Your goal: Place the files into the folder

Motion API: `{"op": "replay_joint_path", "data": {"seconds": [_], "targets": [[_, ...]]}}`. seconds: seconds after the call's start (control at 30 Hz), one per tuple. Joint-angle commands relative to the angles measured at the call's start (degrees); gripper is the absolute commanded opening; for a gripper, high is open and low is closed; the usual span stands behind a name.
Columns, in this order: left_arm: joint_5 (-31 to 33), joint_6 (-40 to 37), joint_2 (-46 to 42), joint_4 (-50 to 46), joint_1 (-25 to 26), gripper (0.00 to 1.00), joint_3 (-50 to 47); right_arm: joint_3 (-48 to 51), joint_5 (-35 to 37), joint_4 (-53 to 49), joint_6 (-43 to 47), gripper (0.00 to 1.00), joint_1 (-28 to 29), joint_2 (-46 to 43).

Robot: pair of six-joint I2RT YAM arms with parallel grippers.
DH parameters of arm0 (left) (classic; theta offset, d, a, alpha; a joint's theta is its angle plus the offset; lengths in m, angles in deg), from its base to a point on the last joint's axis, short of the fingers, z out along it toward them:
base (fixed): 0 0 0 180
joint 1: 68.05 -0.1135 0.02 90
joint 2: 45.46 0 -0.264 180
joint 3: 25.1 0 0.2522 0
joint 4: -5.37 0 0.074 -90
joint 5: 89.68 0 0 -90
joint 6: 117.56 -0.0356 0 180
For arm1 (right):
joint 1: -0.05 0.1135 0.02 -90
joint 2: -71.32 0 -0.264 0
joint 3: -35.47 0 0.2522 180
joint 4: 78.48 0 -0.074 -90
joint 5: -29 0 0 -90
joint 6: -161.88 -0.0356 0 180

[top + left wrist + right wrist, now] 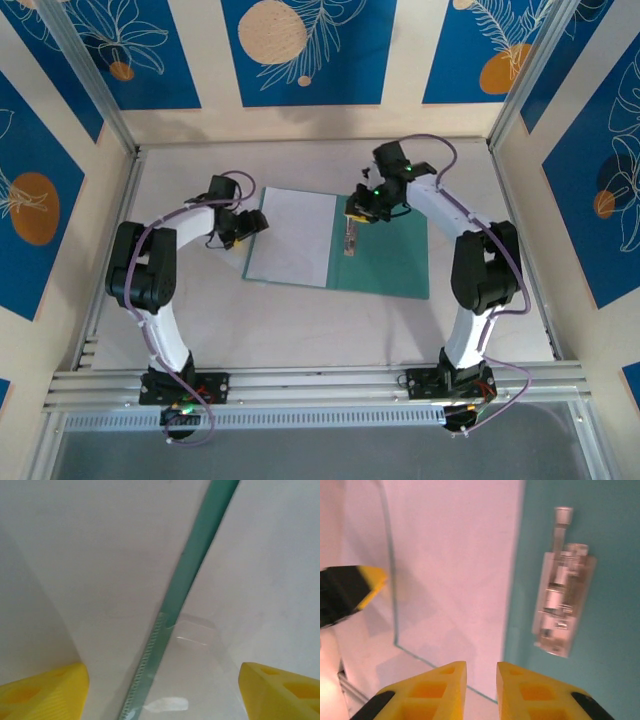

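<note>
Your L gripper [262,222] sits open at the folder [385,262] left edge, files [292,236] inside; R gripper [352,212] near-closed, empty, over the clip [561,605]

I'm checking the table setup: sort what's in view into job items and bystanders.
For the job:
- the folder, lying open, teal
- white paper on its left leaf
- the silver clip inside the folder
- the left tool, open, at the folder's left edge
- the right tool, above the clip

Bystanders:
- the table
- the blue patterned wall panels
</note>
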Motion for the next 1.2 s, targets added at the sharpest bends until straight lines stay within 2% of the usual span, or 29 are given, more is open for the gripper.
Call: {"op": "replay_joint_path", "data": {"seconds": [0.0, 0.2, 0.4, 0.67, 0.73, 0.9, 1.0, 1.17], "targets": [[-2.78, 1.52, 1.16, 1.69, -2.15, 0.78, -2.96, -4.38, -2.43, -2.21, -2.58, 0.25, 2.28, 3.7], [1.61, -1.0, 0.05, -4.42, -4.34, 0.78, -4.64, -11.7, -2.87, -3.85, -3.02, 0.25, 6.53, 9.02], [13.55, -8.7, -0.92, -16.95, -5.95, 0.84, -0.91, -17.53, -3.65, -4.72, -3.3, 0.25, 9.79, 13.41], [27.3, -23.56, 4.69, -27.82, -9.41, 0.89, 8.14, -26.21, -5.55, -5.61, -3.29, 0.25, 14.44, 19.62], [26.39, -25.51, 5.45, -28.1, -11.08, 0.89, 9.54, -28.59, -6.19, -5.9, -3.28, 0.25, 15.52, 21.24], [16.78, -25.43, -0.02, -21.85, -11.65, 0.9, 7.47, -31.94, -8.36, -3.24, -3.98, 0.25, 17.89, 24.7], [16.41, -23.15, -5.87, -18.6, -12.14, 0.91, 4.57, -34.65, -10.18, -1.22, -4.3, 0.25, 19.36, 27.43], [15.41, -16.34, -17.66, -9.01, -16.39, 0.92, -5.99, -42.85, -10.43, 0.24, -2.65, 0.25, 22.73, 33.93]]}}
